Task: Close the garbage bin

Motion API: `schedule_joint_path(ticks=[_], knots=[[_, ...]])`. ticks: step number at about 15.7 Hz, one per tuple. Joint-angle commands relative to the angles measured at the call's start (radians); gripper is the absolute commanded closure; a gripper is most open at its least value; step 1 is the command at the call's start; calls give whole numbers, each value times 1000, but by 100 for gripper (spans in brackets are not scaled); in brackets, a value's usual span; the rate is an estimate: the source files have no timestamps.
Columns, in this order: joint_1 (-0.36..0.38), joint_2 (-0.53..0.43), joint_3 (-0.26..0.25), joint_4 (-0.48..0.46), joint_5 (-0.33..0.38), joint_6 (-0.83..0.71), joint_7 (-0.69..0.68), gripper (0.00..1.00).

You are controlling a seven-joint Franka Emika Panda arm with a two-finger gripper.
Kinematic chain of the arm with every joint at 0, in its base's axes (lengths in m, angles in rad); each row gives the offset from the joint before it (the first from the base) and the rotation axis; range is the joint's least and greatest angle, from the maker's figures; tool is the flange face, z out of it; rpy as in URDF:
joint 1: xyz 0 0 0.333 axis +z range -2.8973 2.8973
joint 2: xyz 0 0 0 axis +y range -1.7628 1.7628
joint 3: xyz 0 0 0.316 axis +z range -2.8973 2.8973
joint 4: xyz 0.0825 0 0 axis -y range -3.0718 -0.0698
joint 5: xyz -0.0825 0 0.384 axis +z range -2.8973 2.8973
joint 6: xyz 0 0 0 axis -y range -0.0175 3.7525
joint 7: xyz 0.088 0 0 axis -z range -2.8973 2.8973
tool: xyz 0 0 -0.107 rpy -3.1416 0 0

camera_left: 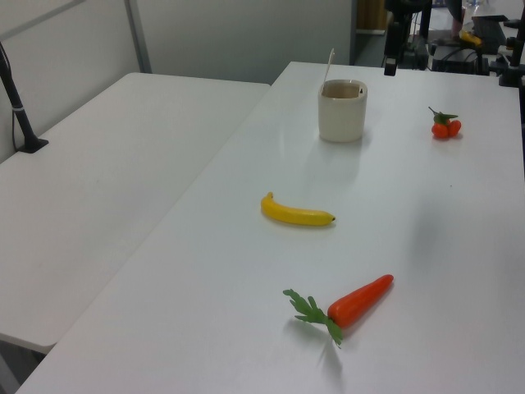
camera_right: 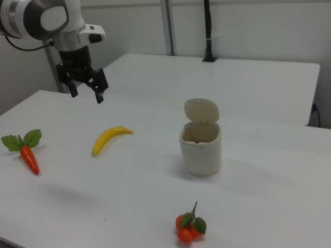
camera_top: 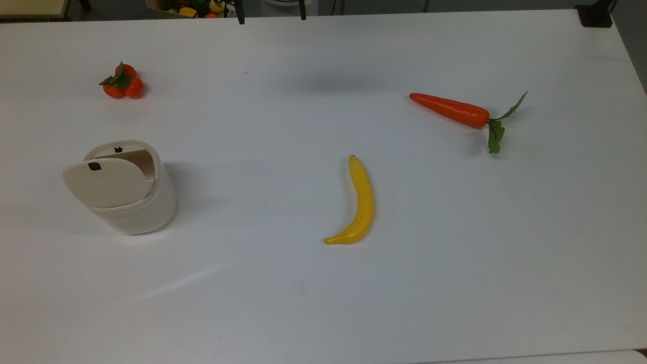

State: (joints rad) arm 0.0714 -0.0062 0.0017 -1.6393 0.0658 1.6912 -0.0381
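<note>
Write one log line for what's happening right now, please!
phase: before reach | gripper: open, in the air, apart from bin | garbage bin: lid up, open | banana: on table

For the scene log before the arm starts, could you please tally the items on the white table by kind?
Garbage bin, lid raised: 1
Banana: 1
Carrot: 1
Cluster of small oranges with leaves: 1
Total: 4 items. The gripper hangs open above the table, holding nothing.
</note>
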Motion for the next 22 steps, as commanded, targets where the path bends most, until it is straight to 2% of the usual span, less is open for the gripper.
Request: schedule_joint_path(ticks=[1, 11, 15, 20, 22], knots=[[14, -18, -19, -5, 17, -21, -23, 0], [13, -20, -19, -5, 19, -19, -22, 0], [1, -89, -19, -45, 19, -21, -23, 0], [24, -78, -22, -57, 19, -19, -39, 0], [48, -75, -48, -57, 14, -19, -39, 0]])
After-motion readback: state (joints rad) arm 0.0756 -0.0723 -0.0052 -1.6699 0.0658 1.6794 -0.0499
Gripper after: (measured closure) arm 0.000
